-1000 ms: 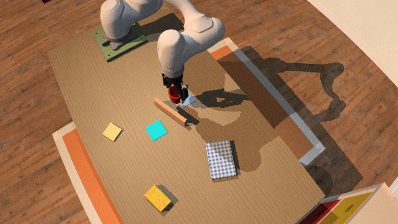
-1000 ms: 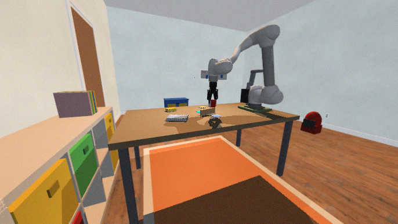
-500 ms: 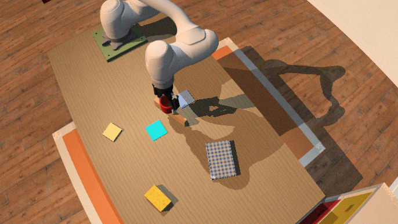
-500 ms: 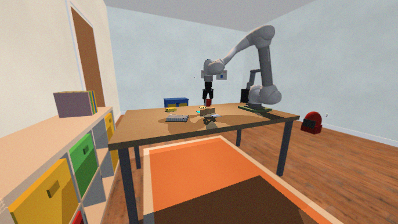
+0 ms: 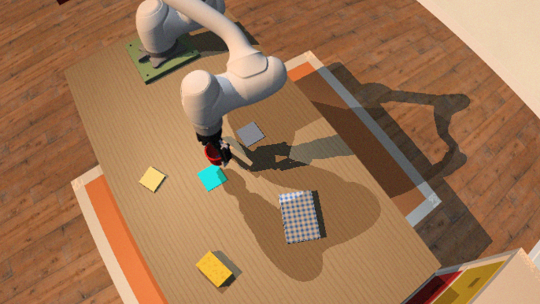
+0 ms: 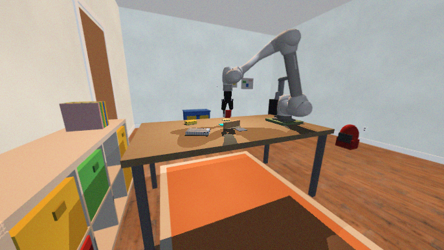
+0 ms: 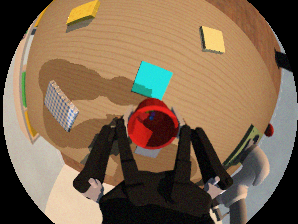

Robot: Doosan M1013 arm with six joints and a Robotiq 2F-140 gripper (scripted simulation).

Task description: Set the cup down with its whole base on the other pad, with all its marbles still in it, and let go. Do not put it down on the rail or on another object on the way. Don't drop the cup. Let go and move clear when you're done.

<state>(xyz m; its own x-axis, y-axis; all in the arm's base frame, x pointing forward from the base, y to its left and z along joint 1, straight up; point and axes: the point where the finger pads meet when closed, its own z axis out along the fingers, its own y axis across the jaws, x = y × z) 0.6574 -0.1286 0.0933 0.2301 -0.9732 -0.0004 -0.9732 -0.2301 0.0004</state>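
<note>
The red cup [image 5: 212,154] hangs in the air above the counter [image 5: 118,130], upright, clamped at its sides between the two fingers of the tool [image 5: 219,151], which grasps it from above. From the wrist view the cup [image 7: 152,127] opens toward the camera with something dark and bluish inside, too blurred to make out as marbles. In the top view it sits over the near end of the wooden rail [image 5: 240,151], most of which lies in the arm's shadow, and just short of the cyan pad [image 5: 212,177]; the wrist view puts that pad [image 7: 152,79] just ahead of the cup's rim. The grey pad [image 5: 250,134] lies on the other side of the rail, near the arm's wrist. From the exterior view the cup [image 6: 228,113] is well clear of the counter surface, above the rail [image 6: 230,124]. Further out lie a pale yellow square [image 5: 152,179], a blue checked block [image 5: 300,216] and a yellow sponge [image 5: 215,268]. The arm stands on a green base plate [image 5: 135,50] at the far corner.
</note>
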